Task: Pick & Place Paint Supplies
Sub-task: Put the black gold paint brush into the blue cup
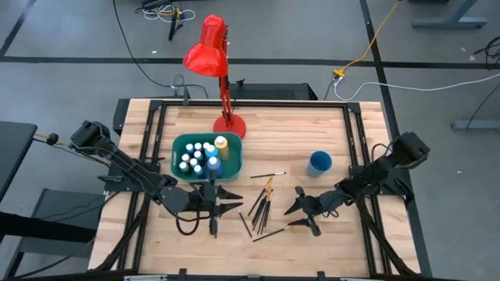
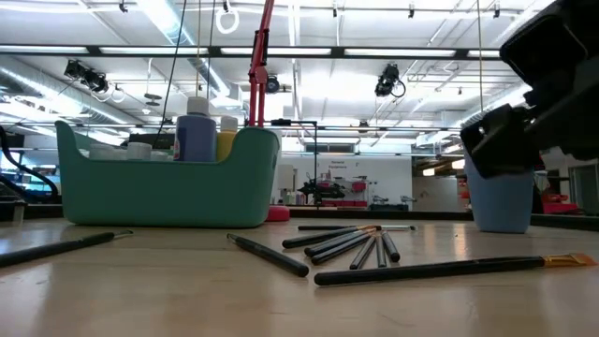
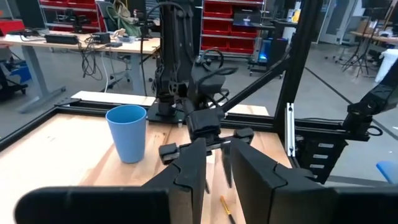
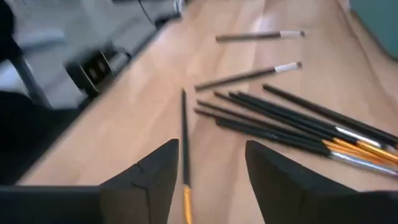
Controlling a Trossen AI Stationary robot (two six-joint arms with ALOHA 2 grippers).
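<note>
Hovering low over the desk [image 1: 367, 257], the right end effector [image 1: 306, 209] is seen w/ fingers spread wide and nothing held; one orange-ferruled brush [image 4: 184, 149] lies on the wood directly between the fingertips in the right wrist view. The step in hand is judged to be a pick of that brush.

Other task items: a loose pile of dark-handled brushes [image 1: 264, 201] is spread near desk centre, two single brushes [image 4: 249, 74] lie a bit apart from it, and the paint bottles [image 1: 199, 158], incl. the taller yellow bottle [image 1: 222, 144], are already standing in the teal bin [image 1: 181, 142]. A blue cup [image 1: 319, 162] stands beside the right arm, a red lamp [image 1: 209, 48] behind the bin.

For a clean grasp:
- Fingers should be kept astride the handle, approx. square to it, so the brush is not rolled aside.
- Descent should be taken until tips nearly touch wood before closing; the handle is thin and sits flat.
- Closure is best made near mid-handle, away from the pile, so neighbours are not dragged.
- Lift should be straight up before any swing toward the bin.

The left end effector [image 1: 225, 199] waits just in front of the bin, fingers only partly apart, w/ nothing visibly gripped.
</note>
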